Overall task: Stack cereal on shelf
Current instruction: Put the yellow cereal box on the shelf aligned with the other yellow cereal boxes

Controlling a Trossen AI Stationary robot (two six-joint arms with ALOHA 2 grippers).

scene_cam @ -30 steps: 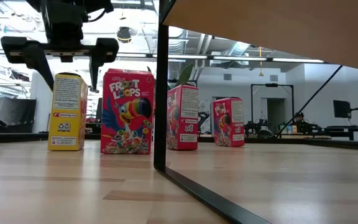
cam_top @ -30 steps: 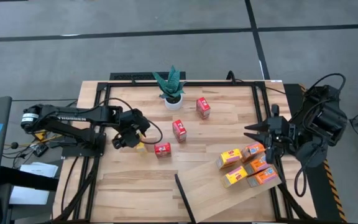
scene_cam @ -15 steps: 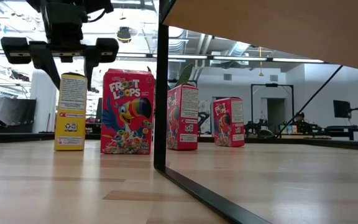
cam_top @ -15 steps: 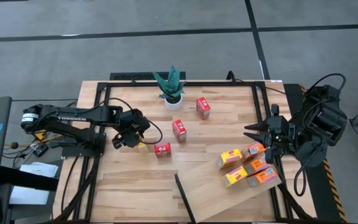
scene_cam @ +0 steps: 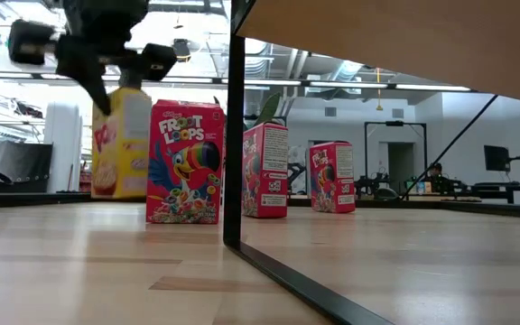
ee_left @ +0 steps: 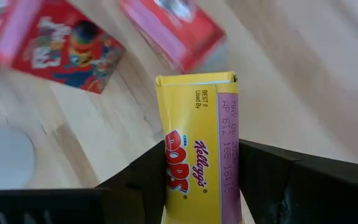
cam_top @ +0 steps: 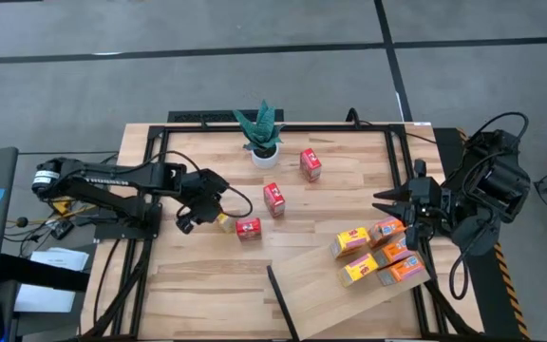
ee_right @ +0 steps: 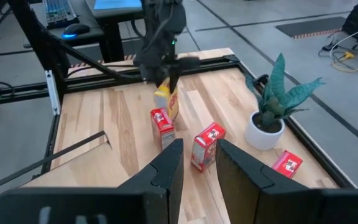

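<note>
Left gripper [ee_left: 197, 180]: I have its fingers clamped on the sides of the yellow cereal box [ee_left: 199, 146].
Change: a second ago that box stood on the tabletop [cam_top: 198, 285] between wide-open fingers; now it hangs tilted, lifted clear beside the red Froot Loops box [scene_cam: 186, 162].
Meaning: pick done, I judge; carry to shelf [cam_top: 311, 285] next.
Right gripper [ee_right: 194, 165]: partly open, empty, waiting by the shelf's boxes.

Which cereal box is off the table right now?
The yellow box, clamped in the left claw and tilted above the tabletop. The three red boxes nearby stand upright on the table, untouched.
</note>
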